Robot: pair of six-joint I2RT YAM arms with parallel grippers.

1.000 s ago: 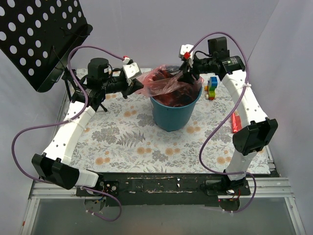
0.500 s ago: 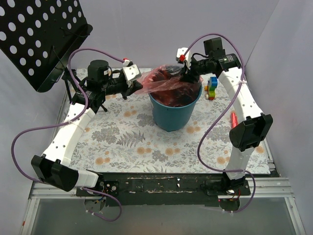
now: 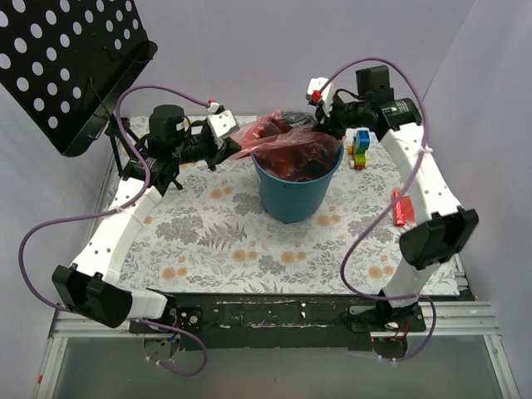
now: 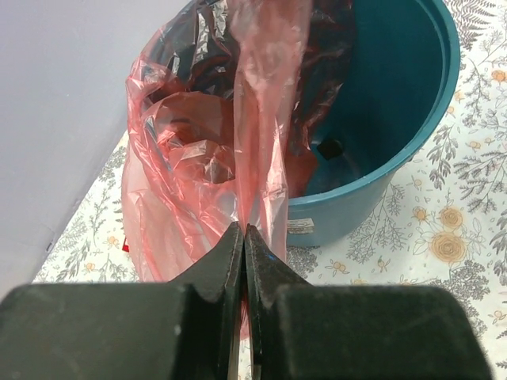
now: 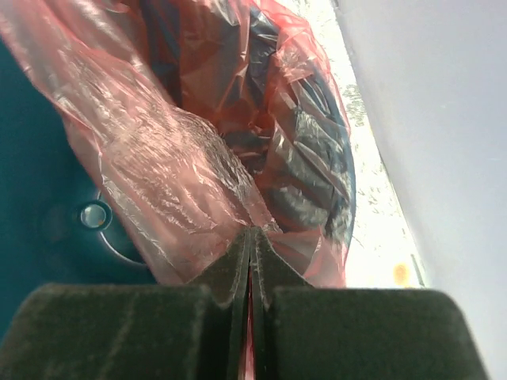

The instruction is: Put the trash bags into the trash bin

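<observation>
Floral mat (image 3: 216, 241) holds colourful blocks (image 3: 359, 148); perforated black panel (image 3: 62, 79) far left.

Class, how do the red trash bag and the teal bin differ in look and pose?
The trash bag is translucent pink-red crinkled film; the trash bin is opaque, smooth teal. The bag is pinched in both arms' jaws; the bin stands upright on the table. Both look plastic.

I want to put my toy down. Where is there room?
Bare flowered cloth lies in front of the trash bin, between the left arm and right arm. Crowded at the back: the left gripper and right gripper pinch the trash bag there, near colourful blocks.
</observation>
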